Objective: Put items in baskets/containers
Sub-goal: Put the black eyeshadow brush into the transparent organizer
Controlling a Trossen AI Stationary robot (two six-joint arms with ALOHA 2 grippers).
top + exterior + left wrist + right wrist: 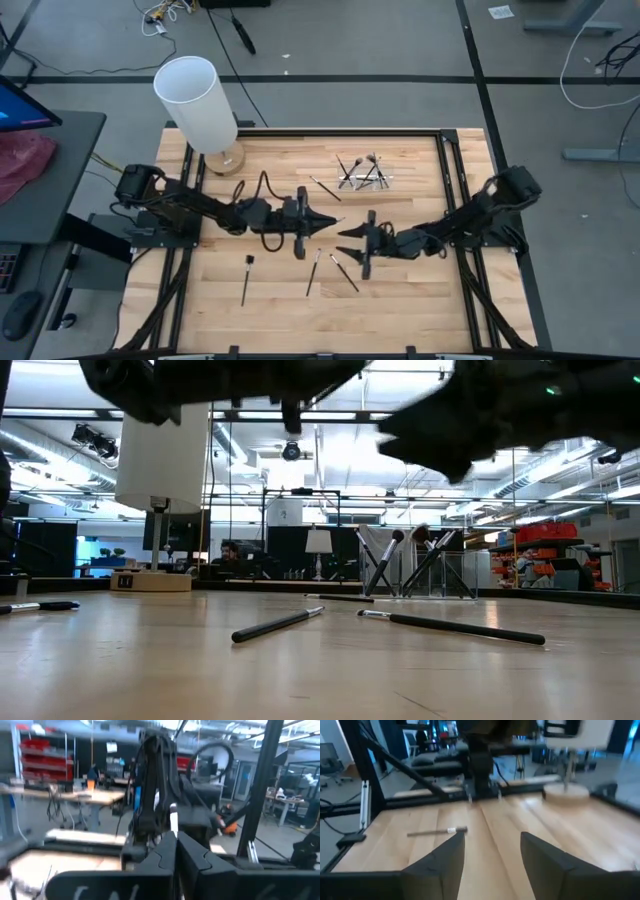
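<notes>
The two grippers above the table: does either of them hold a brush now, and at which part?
Yes. The right gripper is open with nothing between its fingers. The left gripper is shut, and holds a brush with its light tip sticking out past the fingers.

Parted fingers (pixel 442 862), brush (pixel 437 832), table (pixel 510 825)

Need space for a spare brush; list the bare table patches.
Free: near right corner beside the right tool; far middle between white cylinder and clear holder. Crowded: centre, around the left tool and loose brushes.
</notes>
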